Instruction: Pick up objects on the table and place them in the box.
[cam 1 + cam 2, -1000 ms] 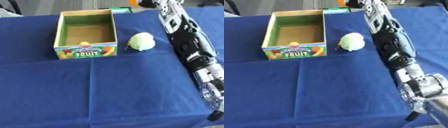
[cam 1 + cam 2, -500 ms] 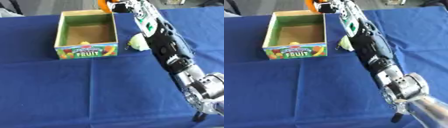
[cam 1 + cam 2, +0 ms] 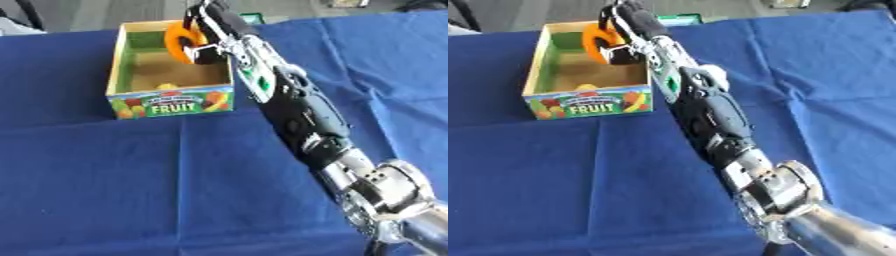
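the long black-and-silver right arm (image 3: 302, 112) runs up from the lower right corner across the blue tablecloth (image 3: 105, 185) and blocks whatever lies just right of the open cardboard box with a green inner wall and printed fruit pictures (image 3: 169, 103). its right hand (image 3: 206, 30) is over the box's far right part, fingers curled round a round orange object (image 3: 181, 41), which sits above the box opening, not resting on the floor. inside the box, near the front wall, a small yellow thing (image 3: 166, 86) shows. a green item (image 3: 677, 20) lies on the far table edge behind the hand.

the right eye view shows more of the box's right outer side and the orange object (image 3: 597, 43) against the green back wall; the left eye view shows more bare cloth left of the box.

the box front reads "FRUIT" in white letters; smaller writing above it is unreadable.
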Motion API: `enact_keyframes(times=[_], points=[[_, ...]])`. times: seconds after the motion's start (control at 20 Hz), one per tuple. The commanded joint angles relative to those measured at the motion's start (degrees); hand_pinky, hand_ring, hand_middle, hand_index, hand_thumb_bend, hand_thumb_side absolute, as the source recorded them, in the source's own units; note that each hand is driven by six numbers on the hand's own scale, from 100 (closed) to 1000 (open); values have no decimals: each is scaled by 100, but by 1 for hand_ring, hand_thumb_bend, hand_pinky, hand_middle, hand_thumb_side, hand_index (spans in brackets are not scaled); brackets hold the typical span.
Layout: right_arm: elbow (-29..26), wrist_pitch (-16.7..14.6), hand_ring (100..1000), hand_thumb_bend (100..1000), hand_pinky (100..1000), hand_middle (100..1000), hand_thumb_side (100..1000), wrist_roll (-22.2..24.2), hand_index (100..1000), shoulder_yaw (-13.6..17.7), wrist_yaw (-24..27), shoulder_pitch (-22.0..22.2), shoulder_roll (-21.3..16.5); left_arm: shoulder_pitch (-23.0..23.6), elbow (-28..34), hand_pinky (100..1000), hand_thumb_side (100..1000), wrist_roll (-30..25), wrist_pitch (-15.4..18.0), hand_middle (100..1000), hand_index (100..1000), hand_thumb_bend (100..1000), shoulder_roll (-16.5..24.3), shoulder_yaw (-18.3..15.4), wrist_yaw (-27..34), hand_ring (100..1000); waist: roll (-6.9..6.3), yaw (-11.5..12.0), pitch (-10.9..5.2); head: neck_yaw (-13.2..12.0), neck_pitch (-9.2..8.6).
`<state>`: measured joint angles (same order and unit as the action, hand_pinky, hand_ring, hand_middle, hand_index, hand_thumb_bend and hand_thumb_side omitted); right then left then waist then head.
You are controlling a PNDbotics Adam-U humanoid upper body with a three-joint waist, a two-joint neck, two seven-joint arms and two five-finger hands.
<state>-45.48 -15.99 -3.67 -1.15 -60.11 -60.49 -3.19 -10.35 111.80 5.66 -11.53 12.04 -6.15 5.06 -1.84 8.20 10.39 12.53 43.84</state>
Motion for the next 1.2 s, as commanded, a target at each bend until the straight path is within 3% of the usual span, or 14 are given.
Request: enact_keyframes(times=[0.05,0.2,0.35,0.4,0.45,0.5,0.55,0.65,0.9,1.2], points=[[12,-83,495,100,633,237,100,49,319,-33,-216,-47,88,-65,45,732,653,-22,12,589,666,100,42,2,32,503,-36,0,-73,20,28],[66,-179,559,126,670,384,100,135,471,-69,-392,36,157,-63,40,732,652,-26,14,588,666,100,41,4,34,503,-53,-8,-75,20,28],[99,-275,626,378,700,517,100,227,596,-89,-550,94,193,-58,36,732,653,-26,16,588,666,100,41,2,34,504,-59,-26,-80,26,28],[103,-307,653,409,713,560,100,252,643,-91,-586,105,197,-57,35,733,653,-26,16,588,666,100,40,2,34,504,-58,-33,-82,26,28],[107,-346,676,438,722,598,213,280,686,-95,-618,113,198,-55,35,733,653,-27,16,588,666,100,39,2,34,504,-57,-40,-83,22,28],[107,-385,679,443,723,604,231,296,692,-91,-638,119,195,-55,36,733,654,-27,16,588,666,100,38,2,34,504,-55,-46,-84,17,28],[92,-419,714,486,740,666,352,290,748,-84,-645,121,188,-53,36,733,654,-26,15,588,666,100,36,0,33,505,-54,-52,-85,10,28],[56,-478,748,538,760,738,450,269,808,-75,-621,128,159,-44,37,733,654,-22,14,588,666,100,39,-5,31,505,-50,-66,-87,-5,28],[-110,-583,772,590,781,782,506,383,846,-79,-268,110,14,-26,40,733,655,-12,10,588,666,100,42,-16,29,506,-38,-116,-101,-45,28],[-567,-573,780,599,792,783,497,837,856,-141,664,-41,-337,-2,46,733,655,-6,5,589,667,100,51,-23,18,508,-15,-200,-136,-91,28]])
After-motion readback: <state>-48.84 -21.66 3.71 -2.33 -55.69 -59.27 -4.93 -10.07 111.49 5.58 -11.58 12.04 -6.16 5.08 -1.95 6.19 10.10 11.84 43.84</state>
